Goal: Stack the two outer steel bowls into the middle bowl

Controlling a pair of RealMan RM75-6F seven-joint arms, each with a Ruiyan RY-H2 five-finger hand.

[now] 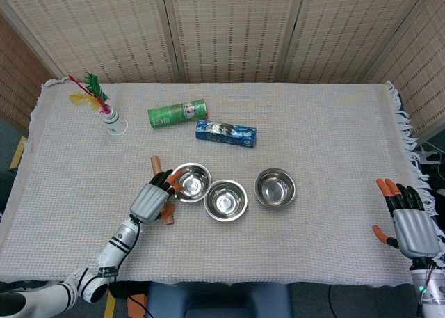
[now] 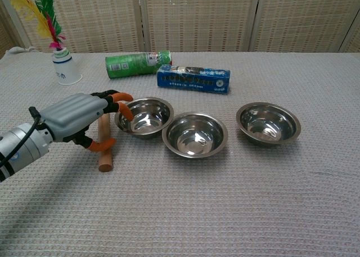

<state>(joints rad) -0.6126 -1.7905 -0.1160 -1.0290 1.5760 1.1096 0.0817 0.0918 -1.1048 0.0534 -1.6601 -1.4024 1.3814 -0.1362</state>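
Three steel bowls stand in a row on the cloth: the left bowl (image 1: 191, 181) (image 2: 145, 116), the middle bowl (image 1: 225, 200) (image 2: 195, 134) and the right bowl (image 1: 274, 187) (image 2: 268, 122). My left hand (image 1: 154, 198) (image 2: 81, 117) hovers over the wooden rolling pin, its fingers apart and the fingertips (image 2: 125, 98) at the left bowl's near-left rim; it holds nothing. My right hand (image 1: 409, 222) stays far off at the table's right edge, fingers spread and empty; the chest view does not show it.
A wooden rolling pin (image 1: 159, 167) (image 2: 104, 156) lies partly under my left hand. Behind the bowls lie a green can (image 1: 177, 113) (image 2: 138, 63) and a blue box (image 1: 225, 133) (image 2: 193, 79). A white cup with feathers (image 1: 114, 122) (image 2: 64, 66) stands back left.
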